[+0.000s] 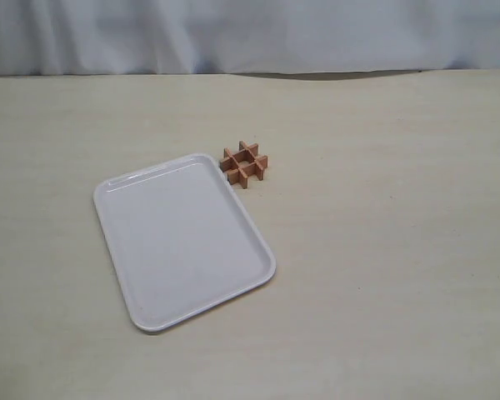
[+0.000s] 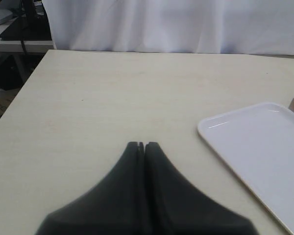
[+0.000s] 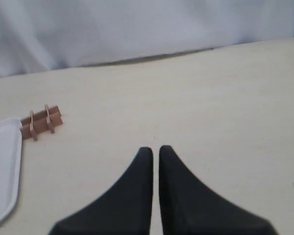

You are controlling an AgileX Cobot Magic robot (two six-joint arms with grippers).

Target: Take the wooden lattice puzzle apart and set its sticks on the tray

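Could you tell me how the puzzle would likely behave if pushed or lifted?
The puzzle is small wood, so probably stiff and light. Lying flat on the table, it should slide, not roll. Its interlocked slats might separate if lifted.

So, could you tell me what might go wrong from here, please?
The wooden lattice puzzle sits close to a corner of the tray, so a descending tool might catch the rim. The puzzle is small and fully interlocked; pulling one slat could drag the whole grid. The left tool and right tool look shut and must open first.
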